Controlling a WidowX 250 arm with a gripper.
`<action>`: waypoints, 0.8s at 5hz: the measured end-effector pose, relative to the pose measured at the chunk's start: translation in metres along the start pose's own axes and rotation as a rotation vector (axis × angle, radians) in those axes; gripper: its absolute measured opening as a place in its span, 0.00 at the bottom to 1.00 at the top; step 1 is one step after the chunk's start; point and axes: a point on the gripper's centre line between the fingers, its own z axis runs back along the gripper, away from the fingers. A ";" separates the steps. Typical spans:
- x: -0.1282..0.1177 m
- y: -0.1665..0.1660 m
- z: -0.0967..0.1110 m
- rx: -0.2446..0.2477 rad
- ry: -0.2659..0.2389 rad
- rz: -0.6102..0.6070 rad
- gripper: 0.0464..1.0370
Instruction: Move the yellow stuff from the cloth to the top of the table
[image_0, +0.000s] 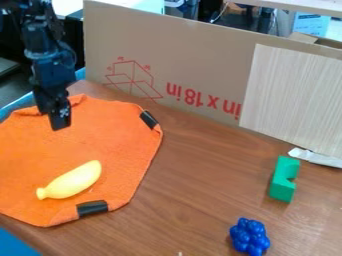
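Camera view puts the yellow piece (72, 181), smooth and slightly curved, on the orange cloth (40, 150), near its lower edge and just beside a black strip (92, 208). The gripper (59, 121) hangs above the far part of the cloth, apart from the piece; whether it is open or closed I cannot tell. The likeliest trouble is the grasp: a rounded, probably slick body could roll or squirt away if pinched off-centre or near its knobbed end. Coming down too low might catch the soft cloth along with it, dragging or bunching the fabric, and the strip could get snagged too. Carried too low, the piece could brush the cloth's edge and twist loose. Let go from high over the bare wood of the table (184, 185), it may roll, perhaps into the green block (284, 180) or the blue cluster (250, 237).
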 end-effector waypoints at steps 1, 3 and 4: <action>0.006 -0.018 -0.004 -0.037 -0.036 -0.011 0.96; 0.003 -0.053 -0.016 -0.108 -0.060 -0.015 0.96; 0.001 -0.063 -0.015 -0.124 -0.080 -0.033 0.96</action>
